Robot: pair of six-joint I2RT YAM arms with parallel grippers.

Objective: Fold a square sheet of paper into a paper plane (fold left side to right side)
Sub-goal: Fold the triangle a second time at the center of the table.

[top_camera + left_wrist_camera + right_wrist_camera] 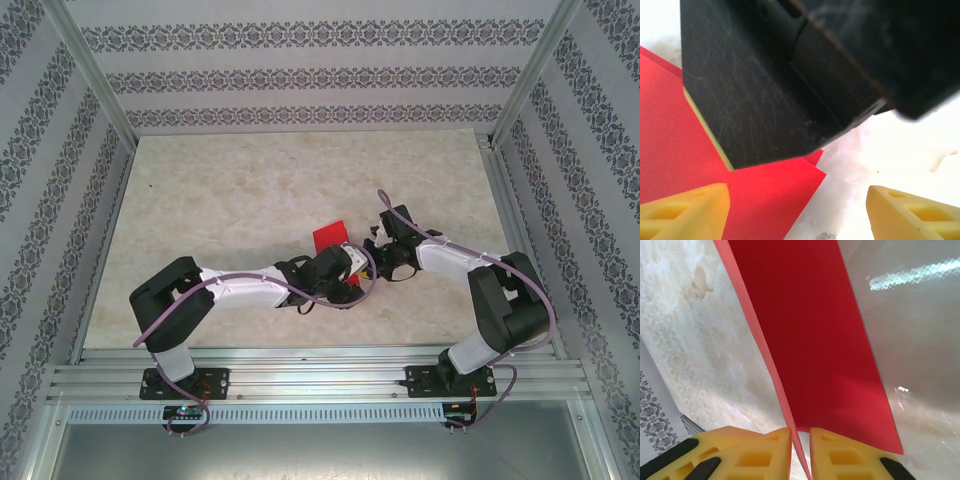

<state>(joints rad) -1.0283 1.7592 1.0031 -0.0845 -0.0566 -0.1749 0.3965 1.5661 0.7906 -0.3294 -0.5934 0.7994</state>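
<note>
Got red paper [328,238] sitting near the middle of the table [250,190]. Right claw [800,450] slightly open around its edge, left claw [797,210] spread wide, hovering low over one corner.

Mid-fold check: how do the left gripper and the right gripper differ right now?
The left gripper stands wide open and holds nothing; the right gripper is nearly shut, with an edge of the square sheet of paper loose between its fingertips. The left gripper has one fingertip over the red sheet and the other over bare table; the right gripper has the sheet between both fingertips. Shared: yellow fingertips, both working at the sheet mid-table.
</note>
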